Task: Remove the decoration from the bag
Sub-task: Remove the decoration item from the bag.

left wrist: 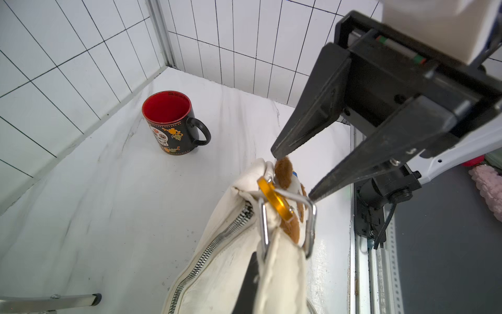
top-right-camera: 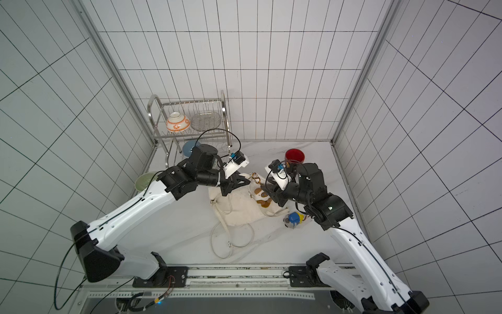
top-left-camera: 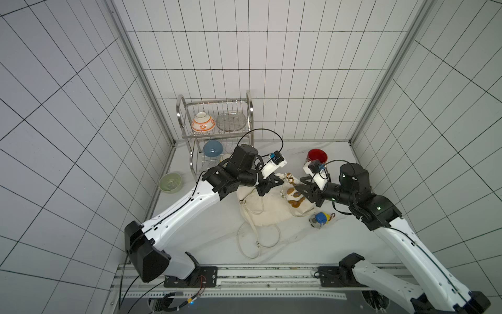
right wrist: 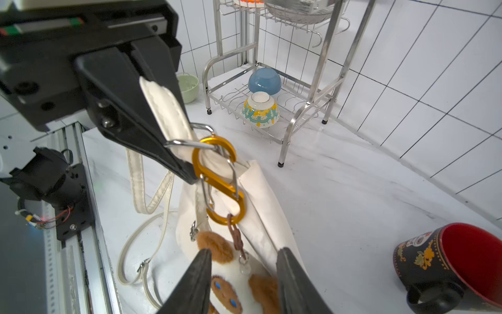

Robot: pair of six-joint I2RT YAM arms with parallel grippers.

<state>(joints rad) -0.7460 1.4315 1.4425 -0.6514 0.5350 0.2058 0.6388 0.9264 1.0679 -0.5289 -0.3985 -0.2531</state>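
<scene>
The bag [top-left-camera: 267,210] lies mid-tabletop [top-left-camera: 217,244], a bit toward the right edge, btwn the two arms. It's soft cream-white fabric, crumpled, w/ a silver zip [left wrist: 217,242] along the top and long cream straps [right wrist: 135,179] looping toward the front edge. One top corner is held up off the surface. L gripper [top-left-camera: 275,181] is clenched on the cream strap tab there, just by a steel rectangular ring [right wrist: 184,143].

The decoration [top-left-camera: 294,194] hangs from that ring. An orange S-shaped clip [right wrist: 196,163] w/ wire gates has its top loop thru the ring. The bottom loop carries a short brown cord [right wrist: 235,233], then a small plush toy [right wrist: 236,280], brown and white w/ blue eyes, resting against the bag's side.

R gripper [right wrist: 244,251] is released, jaws apart either side of the plush's head. In the left wrist view one tip touches a brown ear and the other is at the ring's corner.

A black mug [top-left-camera: 317,156] w/ red inside stands near the back right corner. A dish rack [top-left-camera: 180,108] is at the back edge.
</scene>
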